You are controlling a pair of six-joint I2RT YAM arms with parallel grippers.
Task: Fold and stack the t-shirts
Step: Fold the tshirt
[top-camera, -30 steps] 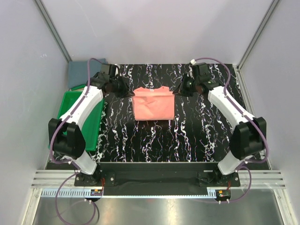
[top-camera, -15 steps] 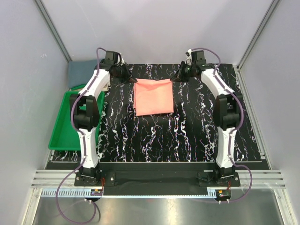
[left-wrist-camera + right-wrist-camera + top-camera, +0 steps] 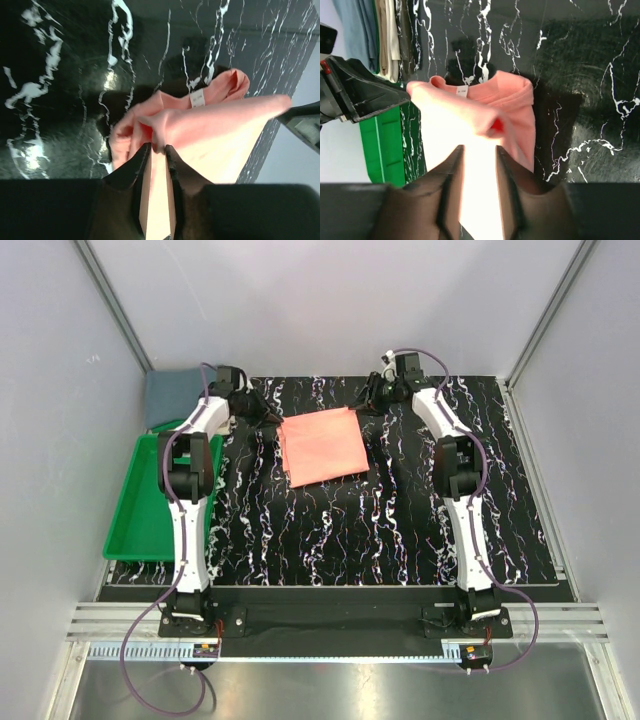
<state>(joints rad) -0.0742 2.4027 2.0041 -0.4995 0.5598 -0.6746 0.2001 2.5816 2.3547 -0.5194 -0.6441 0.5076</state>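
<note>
Black marble-look bench with white veins, pale grey walls on three sides, so a pretty boxed-in setup. Both arms are stretched out toward the far edge. The salmon-pink t-shirt sits at the far middle of the bench, folded into a rough square and turned a bit off-axis. The left end effector has the shirt's far left corner and the right end effector has the far right one. From the left wrist cam, the left end effector is pinched down narrow with pink cloth bunched between the fingers. On the right wrist cam, the right end effector has a slightly wider gap, also with pink cloth running through it. The little white neck label shows at the collar, which droops toward the bench. The blue-grey t-shirt lies in the far left corner, just past the green tray, well apart from both end effectors.
</note>
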